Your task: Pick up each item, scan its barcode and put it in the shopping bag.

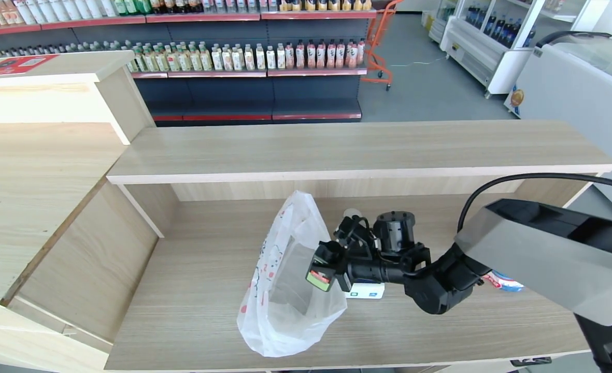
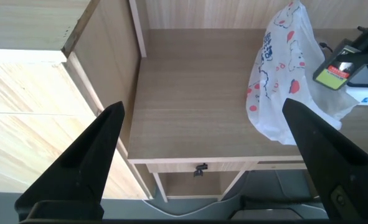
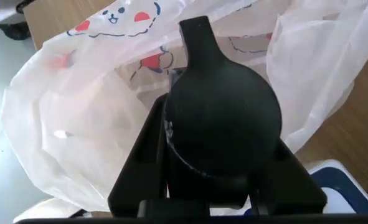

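- My right arm reaches from the right across the lower counter shelf (image 1: 191,311), forearm almost level, wrist turned toward the shopping bag (image 1: 280,300).
- My right gripper (image 1: 322,269) is pinched on a small dark item (image 1: 319,280) with a green-and-red label, held above the shelf at the edge of the bag's mouth.
- My left gripper (image 2: 202,106) is held in front of the shelf's near edge, well apart from the bag, with its two fingers (image 2: 112,149) spread wide and nothing between them.
- The bag stands slumped on the shelf, white with red and blue prints, its opening toward my right wrist.
- The head view shows a white box (image 1: 365,291) lying on the shelf under my right forearm, just beside the bag, and a red-and-blue packet (image 1: 503,282) farther right.
- The left wrist view shows the bag (image 2: 280,81), my right gripper (image 2: 352,46), the item's label (image 2: 332,73) and the white box (image 2: 367,90) from the side.
- The right wrist view looks along the item (image 3: 221,118), whose round dark pump top and spout face the camera, over the open bag (image 3: 78,124); it hides my fingertips there.
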`<state>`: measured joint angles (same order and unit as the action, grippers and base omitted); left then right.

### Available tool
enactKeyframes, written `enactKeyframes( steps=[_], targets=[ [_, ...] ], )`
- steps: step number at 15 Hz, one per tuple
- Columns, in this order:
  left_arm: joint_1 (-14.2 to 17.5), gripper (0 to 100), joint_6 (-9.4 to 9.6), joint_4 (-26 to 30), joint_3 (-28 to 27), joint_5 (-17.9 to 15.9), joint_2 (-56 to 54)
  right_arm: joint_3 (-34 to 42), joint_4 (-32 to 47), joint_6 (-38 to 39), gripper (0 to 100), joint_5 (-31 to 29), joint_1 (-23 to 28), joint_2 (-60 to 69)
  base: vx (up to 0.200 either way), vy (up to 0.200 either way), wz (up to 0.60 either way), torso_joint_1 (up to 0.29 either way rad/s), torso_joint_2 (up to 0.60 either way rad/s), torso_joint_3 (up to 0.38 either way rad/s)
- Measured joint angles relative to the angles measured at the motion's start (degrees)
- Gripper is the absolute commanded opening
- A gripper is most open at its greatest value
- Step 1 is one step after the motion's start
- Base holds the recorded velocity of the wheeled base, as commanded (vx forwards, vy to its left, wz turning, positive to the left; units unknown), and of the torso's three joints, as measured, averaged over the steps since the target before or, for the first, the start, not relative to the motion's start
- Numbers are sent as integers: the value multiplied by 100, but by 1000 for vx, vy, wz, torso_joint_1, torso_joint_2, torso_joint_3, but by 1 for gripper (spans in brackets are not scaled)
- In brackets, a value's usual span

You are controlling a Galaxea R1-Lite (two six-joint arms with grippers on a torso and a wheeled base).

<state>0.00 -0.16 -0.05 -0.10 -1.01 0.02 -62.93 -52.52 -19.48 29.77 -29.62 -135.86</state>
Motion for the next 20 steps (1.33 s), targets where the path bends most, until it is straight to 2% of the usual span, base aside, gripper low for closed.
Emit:
enactKeyframes(
  steps=[2, 6, 7, 9, 11, 14, 16, 20],
  targets=[
    [0, 100, 0, 0, 0, 0, 0, -93, -11, -507, 0, -10, -44, -251, 0, 0, 0, 0, 0, 0],
    [0, 100, 0, 0, 0, 0, 0, -258, -39, -739, 0, -10, -91, -564, 0, 0, 0, 0, 0, 0],
    [0, 100, 0, -2, 0, 0, 0, -328, -55, -739, 100, -7, -96, -611, 0, 0, 0, 0, 0, 0],
    [0, 100, 0, -2, 0, 1, 0, -446, -17, -651, 100, 1, -111, -653, 0, 0, 0, 0, 0, 0],
    [0, 100, 0, -2, 0, -2, 0, -474, 35, -244, 100, 1, -105, -597, 0, 0, 0, 0, 0, 0],
    [0, 100, 0, -2, 0, 0, 0, -451, 180, 1111, 100, 0, -107, -295, 0, 0, 0, 0, 0, 0],
    [0, 100, 0, -2, 0, 0, 0, -441, 424, 1743, 100, -5, -45, 26, 0, 0, 0, 0, 0, 0],
    [0, 100, 0, 0, 0, -2, 0, -101, 884, 2338, 100, -10, 247, 741, 0, 0, 0, 0, 0, 0]
  ],
)
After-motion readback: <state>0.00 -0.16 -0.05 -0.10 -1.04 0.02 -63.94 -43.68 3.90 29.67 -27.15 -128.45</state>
